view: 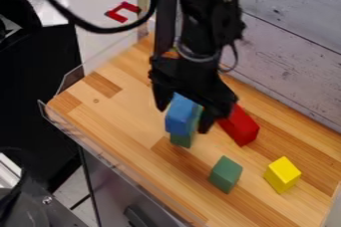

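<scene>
The black gripper (183, 117) hangs down over the middle of the wooden table, right at a blue block (180, 115) and partly covering its top. Whether it grips the block cannot be made out. Just beneath and behind the blue block, a green block (180, 140) shows in part; whether the two touch is unclear. To the right of the gripper lies a red block (241, 126), its upper end hidden by the gripper. Nearer the front edge are a second green block (226, 174) and a yellow block (282, 174).
The wooden table (106, 116) has a clear raised rim along its left and front sides. A pale plank wall (293, 37) borders it at the back right. At the upper left, beyond the table, is a small red bracket-shaped piece (116, 16), near a black cable.
</scene>
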Motion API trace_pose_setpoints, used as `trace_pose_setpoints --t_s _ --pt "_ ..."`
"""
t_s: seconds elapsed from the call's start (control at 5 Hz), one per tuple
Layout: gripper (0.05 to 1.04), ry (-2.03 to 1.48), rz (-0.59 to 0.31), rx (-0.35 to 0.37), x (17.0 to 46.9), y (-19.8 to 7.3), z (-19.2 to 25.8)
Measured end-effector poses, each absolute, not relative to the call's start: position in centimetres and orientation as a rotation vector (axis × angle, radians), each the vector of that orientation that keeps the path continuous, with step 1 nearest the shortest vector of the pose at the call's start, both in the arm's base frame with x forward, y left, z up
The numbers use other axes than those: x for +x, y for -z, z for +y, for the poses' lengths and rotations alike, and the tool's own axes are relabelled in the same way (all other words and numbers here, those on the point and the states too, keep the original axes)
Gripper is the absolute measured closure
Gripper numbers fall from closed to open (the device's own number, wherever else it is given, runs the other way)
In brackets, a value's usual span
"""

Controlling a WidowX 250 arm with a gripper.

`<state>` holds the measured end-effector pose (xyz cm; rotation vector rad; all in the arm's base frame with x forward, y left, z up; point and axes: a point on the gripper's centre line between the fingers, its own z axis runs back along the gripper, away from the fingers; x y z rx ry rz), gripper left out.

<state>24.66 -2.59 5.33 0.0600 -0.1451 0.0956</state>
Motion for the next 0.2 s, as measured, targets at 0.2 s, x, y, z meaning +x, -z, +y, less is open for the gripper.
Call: trace_pose_setpoints --t_s 0.2 --pt "0.084 -0.080 -0.130 0.050 24.56 -5.22 -2.15"
